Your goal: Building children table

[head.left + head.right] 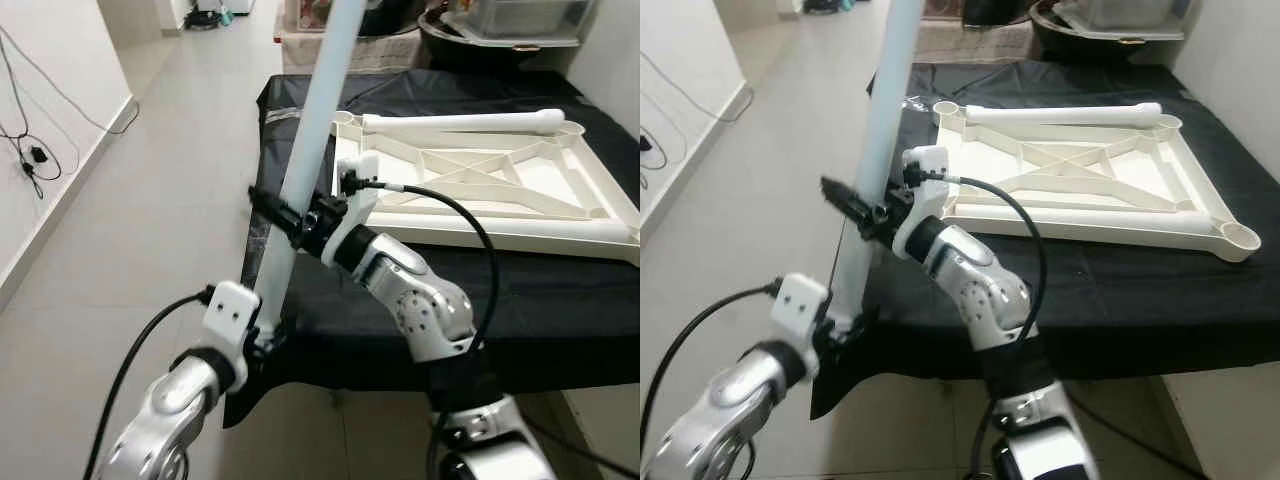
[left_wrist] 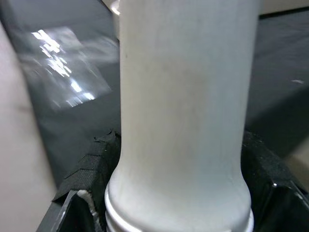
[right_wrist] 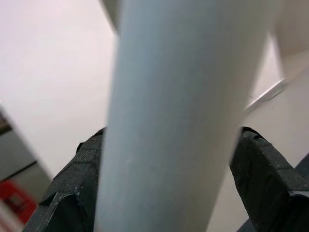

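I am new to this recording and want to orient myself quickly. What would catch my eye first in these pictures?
First, the long white table leg, held nearly upright at the near-left corner of the black-covered table. The left gripper clamps it near its lower end, and the right gripper grips it higher up. Behind them, the white tabletop lies upside down on the cloth, with another leg resting along its far edge.

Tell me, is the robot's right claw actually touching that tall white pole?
Touching. In the right wrist view, both black fingers press against opposite sides of the white pole, with no gap at either side.
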`<state>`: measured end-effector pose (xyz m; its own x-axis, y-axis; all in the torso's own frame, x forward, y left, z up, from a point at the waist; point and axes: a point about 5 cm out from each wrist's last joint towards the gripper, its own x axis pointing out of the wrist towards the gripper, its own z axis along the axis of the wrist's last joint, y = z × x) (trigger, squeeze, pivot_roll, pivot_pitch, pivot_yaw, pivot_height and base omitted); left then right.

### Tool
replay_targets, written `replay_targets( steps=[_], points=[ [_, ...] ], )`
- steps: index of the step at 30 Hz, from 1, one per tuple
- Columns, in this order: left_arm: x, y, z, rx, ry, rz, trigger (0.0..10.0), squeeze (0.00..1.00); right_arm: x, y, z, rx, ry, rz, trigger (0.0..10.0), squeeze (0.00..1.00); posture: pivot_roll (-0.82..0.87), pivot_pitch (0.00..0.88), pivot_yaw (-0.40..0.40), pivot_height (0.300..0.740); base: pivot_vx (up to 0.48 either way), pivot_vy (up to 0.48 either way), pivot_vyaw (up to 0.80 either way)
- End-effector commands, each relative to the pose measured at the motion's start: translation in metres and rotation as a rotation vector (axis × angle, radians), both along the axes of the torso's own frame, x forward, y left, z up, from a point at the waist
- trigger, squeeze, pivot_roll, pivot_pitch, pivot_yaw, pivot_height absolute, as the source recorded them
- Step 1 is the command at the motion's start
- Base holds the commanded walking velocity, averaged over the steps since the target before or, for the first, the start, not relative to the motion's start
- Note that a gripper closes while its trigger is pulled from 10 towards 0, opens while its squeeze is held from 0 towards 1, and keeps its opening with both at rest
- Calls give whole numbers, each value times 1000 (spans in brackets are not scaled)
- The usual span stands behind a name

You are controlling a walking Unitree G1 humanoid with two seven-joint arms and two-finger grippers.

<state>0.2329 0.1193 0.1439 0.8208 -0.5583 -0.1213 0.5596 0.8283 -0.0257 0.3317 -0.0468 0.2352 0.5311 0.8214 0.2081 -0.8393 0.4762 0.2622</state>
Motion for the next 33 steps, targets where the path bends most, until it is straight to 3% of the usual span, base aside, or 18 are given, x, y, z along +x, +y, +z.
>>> replay_targets(
  steps=[1, 3, 5, 15, 18, 23, 33],
  points=[
    [-16, -7, 11, -94, 9, -110, 10000, 0, -4, 2, -9, -23, 24, 160, 10000, 0, 28, 128, 10, 740, 0, 0, 0],
    [-16, -7, 11, -94, 9, -110, 10000, 0, -4, 2, -9, -23, 24, 160, 10000, 0, 28, 128, 10, 740, 0, 0, 0],
    [-29, -8, 10, -146, 59, -158, 10000, 0, -8, -3, -13, -26, 70, 303, 10000, 0, 28, 128, 10, 740, 0, 0, 0],
    [-45, -11, 12, -225, 124, -209, 10000, 0, -19, -14, -16, 4, 150, 557, 10000, 0, 31, 126, 10, 740, 0, 0, 0],
    [-51, -11, 12, -222, 147, -250, 10000, 0, -26, -20, -14, 45, 195, 708, 10000, 0, 31, 126, 10, 740, 0, 0, 0],
    [-49, -10, 15, -267, 154, -231, 10000, 0, -30, -24, -14, 48, 194, 778, 10000, 0, 30, 123, 5, 740, 0, 0, 0],
    [-59, -19, 13, -298, 197, -255, 10000, 0, -35, -19, -17, 22, 177, 854, 10000, 0, 28, 113, 6, 740, 0, 0, 0]
  ],
)
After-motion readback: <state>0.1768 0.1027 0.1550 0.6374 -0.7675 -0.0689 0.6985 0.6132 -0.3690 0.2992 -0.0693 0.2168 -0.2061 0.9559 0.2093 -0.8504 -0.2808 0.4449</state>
